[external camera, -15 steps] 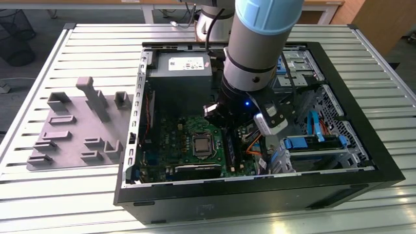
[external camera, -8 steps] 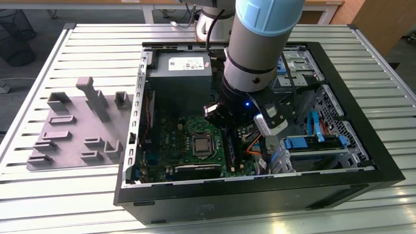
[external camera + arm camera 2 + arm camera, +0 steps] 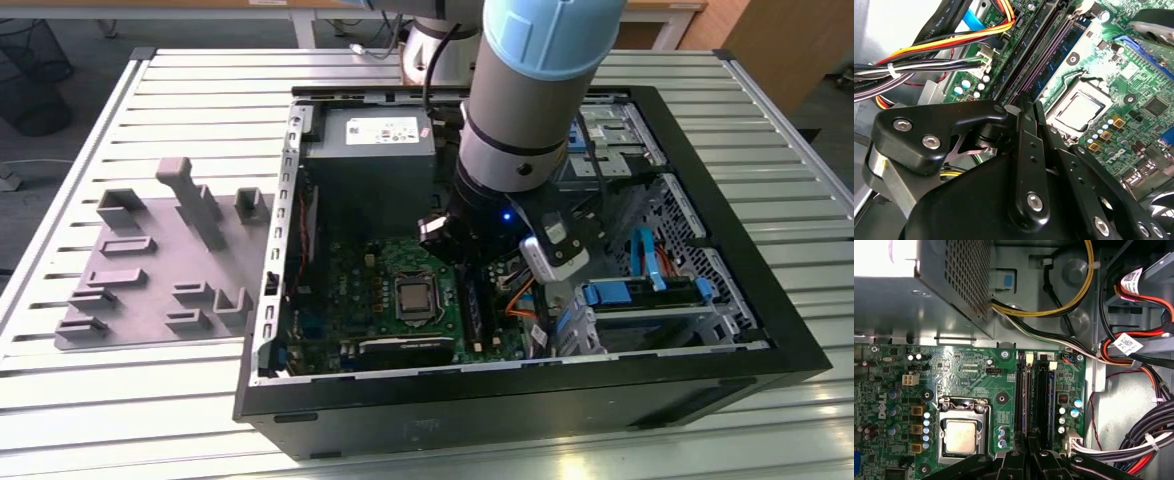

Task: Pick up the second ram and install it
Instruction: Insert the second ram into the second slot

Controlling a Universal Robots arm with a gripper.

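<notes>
Gripper down on the memory slots, inside the open case

The gripper (image 3: 1026, 107) has its fingers pinched nearly together right over the second ram (image 3: 1050, 392), touching its middle; can't tell if it's actually gripping. That stick sits in the slot (image 3: 1040, 395) by the motherboard's (image 3: 969, 375) edge, beside the processor (image 3: 961, 435), running lengthwise away toward the power supply (image 3: 929, 290).

Down inside the open computer case (image 3: 534, 385), end effector (image 3: 1029, 452) just above the black memory slots (image 3: 1030, 397). Tight there: CPU socket (image 3: 961, 432) close on one side, white connector (image 3: 1070, 437) and bundled cables (image 3: 1134, 450) on the other. Power supply (image 3: 367, 165) blocking the far end, drive cage (image 3: 641, 300) crowding the exterior view's right. Outside the case, grey fixture blocks (image 3: 167, 255) across the worktop (image 3: 200, 100) at the exterior view's left; bare slats at far left.
</notes>
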